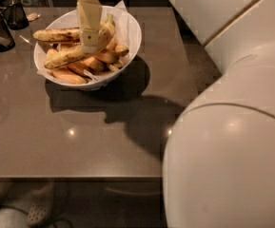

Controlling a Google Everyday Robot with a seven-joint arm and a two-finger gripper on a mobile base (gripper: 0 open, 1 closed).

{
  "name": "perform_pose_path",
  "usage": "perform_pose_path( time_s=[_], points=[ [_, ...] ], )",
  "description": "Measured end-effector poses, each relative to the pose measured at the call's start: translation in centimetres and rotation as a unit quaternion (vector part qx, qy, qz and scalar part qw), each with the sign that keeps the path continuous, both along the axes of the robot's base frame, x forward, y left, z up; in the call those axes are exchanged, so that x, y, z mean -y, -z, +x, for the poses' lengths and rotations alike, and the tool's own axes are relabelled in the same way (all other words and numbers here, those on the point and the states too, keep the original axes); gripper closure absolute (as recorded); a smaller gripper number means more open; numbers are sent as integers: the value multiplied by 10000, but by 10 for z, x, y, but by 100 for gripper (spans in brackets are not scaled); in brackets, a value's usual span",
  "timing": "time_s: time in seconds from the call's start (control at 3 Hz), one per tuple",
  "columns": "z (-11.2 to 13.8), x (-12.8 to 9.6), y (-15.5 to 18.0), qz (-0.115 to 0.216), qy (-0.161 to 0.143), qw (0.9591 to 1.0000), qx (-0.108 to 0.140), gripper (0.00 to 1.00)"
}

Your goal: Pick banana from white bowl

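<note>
One gripper (92,34) hangs over the banana (64,56) in the white bowl (136,32).

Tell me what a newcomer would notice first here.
The robot's bulky pale arm casing fills the lower right, nearest the camera. Beyond it, at the far left of the brown table, the white bowl is heaped with bananas. The gripper hangs above it, right over the banana, the long speckled one lying across the pile.
</note>
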State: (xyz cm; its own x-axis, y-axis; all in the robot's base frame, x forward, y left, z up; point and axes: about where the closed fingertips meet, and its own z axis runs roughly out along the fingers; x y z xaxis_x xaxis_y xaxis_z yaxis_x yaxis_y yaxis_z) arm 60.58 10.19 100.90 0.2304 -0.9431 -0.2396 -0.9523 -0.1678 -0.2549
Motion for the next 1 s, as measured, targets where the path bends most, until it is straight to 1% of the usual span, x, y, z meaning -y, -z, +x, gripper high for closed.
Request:
perform_pose_path(
  time_s=[0.33, 0.67, 1.0],
  points=[
    [8, -15, 4, 10, 75, 10000, -56, 24],
    [12, -23, 9, 27, 80, 9999, -131, 32],
    [11, -25, 16, 14, 73, 9997, -248, 32]
  ],
)
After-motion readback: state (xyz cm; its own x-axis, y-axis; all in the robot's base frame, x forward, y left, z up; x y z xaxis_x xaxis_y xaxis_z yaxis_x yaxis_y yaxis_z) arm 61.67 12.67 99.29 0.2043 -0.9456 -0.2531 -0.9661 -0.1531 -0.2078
